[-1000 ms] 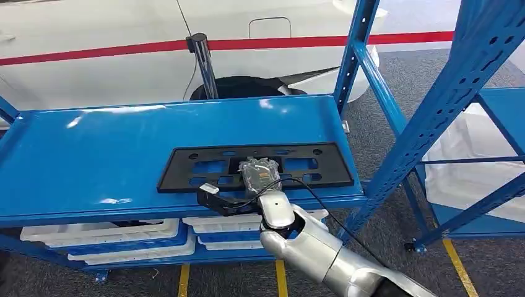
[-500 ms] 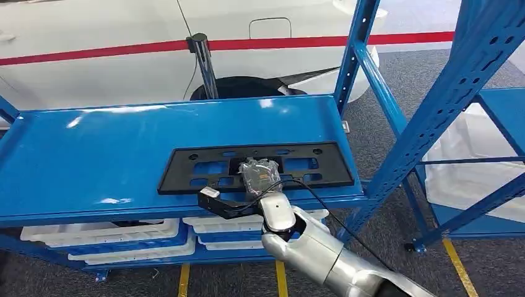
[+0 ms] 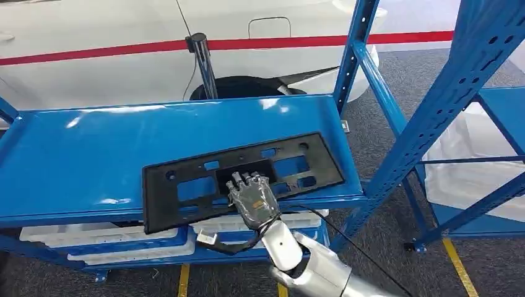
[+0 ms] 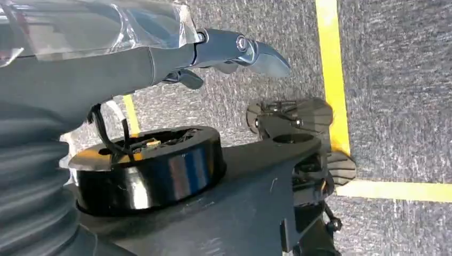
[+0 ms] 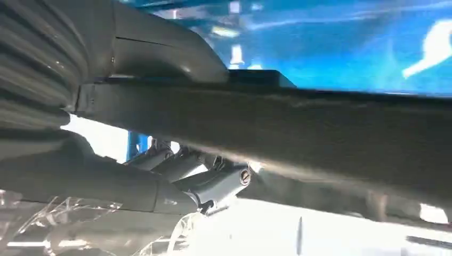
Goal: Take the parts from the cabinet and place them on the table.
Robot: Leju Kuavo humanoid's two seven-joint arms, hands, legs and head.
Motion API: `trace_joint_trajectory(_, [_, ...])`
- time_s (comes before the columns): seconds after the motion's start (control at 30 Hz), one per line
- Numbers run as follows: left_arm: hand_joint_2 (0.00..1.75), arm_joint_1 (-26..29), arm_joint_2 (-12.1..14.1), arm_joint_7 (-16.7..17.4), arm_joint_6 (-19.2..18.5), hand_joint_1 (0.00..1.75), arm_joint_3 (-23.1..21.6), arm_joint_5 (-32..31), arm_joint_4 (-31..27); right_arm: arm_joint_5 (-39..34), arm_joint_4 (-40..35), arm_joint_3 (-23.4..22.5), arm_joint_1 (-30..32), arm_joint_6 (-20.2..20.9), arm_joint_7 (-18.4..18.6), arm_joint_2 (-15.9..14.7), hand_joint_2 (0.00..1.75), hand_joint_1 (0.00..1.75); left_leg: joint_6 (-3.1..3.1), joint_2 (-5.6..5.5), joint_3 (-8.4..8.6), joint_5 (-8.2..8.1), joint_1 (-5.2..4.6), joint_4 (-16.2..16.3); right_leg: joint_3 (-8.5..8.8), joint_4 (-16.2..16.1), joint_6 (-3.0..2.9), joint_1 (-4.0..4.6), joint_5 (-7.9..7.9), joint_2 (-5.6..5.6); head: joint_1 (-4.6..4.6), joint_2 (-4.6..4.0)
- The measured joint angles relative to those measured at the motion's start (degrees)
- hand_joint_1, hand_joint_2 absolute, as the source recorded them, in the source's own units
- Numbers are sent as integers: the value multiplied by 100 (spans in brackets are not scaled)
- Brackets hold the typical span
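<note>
A big blue metal shelf rack (image 3: 93, 154) stands on grey carpet with yellow lines, and a white car is parked behind the rack. On the rack's top shelf lies a long flat black plastic plate with square holes (image 3: 238, 176). It is tilted now. The end nearer the rack's right post sits further back on the shelf, and the other end sticks out past the shelf's front edge, above the white trays (image 3: 105, 238) on the lower shelf of the rack.

The right hand (image 3: 252, 197) grasps the plate at the middle of its front edge. In the right wrist view the thumb presses one side and the fingers (image 5: 213, 184) curl under the other side, so the plate is pinched tight and will not slip. Holding it in the middle likely keeps it balanced while it comes off the shelf.

The left hand (image 4: 160, 58) hangs down over the floor, well away from the rack, holding nothing. I cannot tell if its fingers are spread or curled.
</note>
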Motion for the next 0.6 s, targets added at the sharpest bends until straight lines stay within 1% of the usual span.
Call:
trace_joint_trajectory(0.23, [175,-2,0,-11,-135,0,-96,-103,0,496,-374,-2,124,170,-170,-232,175,175,0,1,1,0,0,1,1,0,0,0,1,0,0,0])
trace_joint_trajectory(0.47, [175,-6,0,2,-131,0,-216,-175,0,848,-767,-2,165,85,-358,-402,175,175,0,1,-1,0,0,0,-1,0,0,0,0,0,0,0])
trace_joint_trajectory(0.6, [175,-6,-2,4,-131,0,-258,-194,0,876,-933,0,153,17,-352,-474,175,175,12,1,-5,-8,-24,17,0,-4,8,-15,5,-1,0,0])
